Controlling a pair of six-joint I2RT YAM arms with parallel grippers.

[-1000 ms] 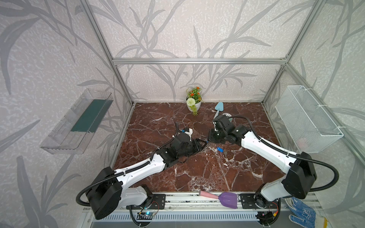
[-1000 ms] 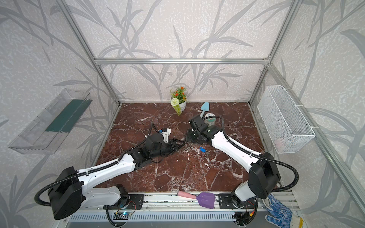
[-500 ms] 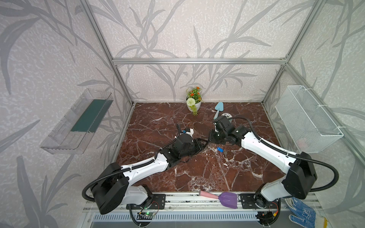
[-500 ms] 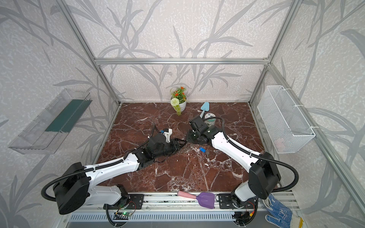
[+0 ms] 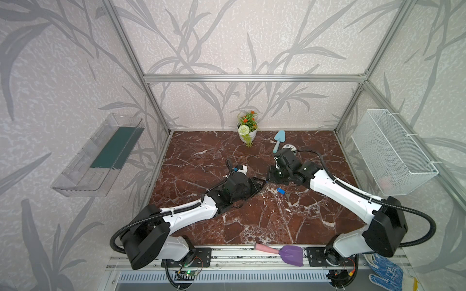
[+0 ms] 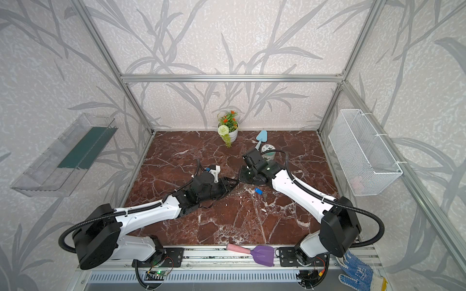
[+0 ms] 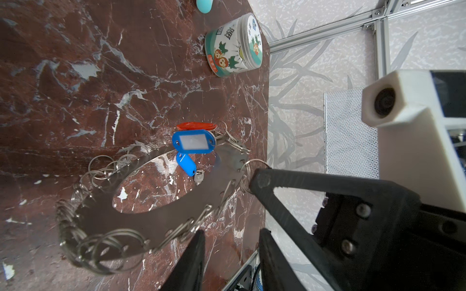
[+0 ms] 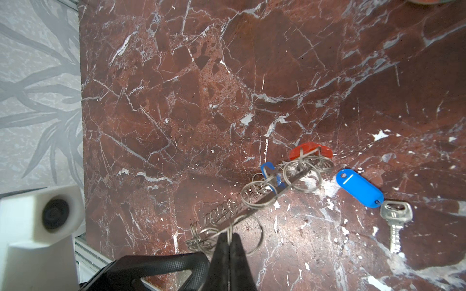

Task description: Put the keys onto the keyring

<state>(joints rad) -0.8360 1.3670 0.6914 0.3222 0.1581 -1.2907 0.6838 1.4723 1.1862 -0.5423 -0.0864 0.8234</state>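
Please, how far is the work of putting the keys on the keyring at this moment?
Looks partly done: the orange-red tag and one blue tag sit among the split rings of the keyring, apparently hooked on. In hand: the right gripper is shut on a split ring, holding it tilted; the left gripper is open beside its edge. Left: the other blue tag, with its key, lies loose on the table.

Leaf-patterned grey walls, red-brown marble floor, aluminium frame, clear wall shelf, white wire basket
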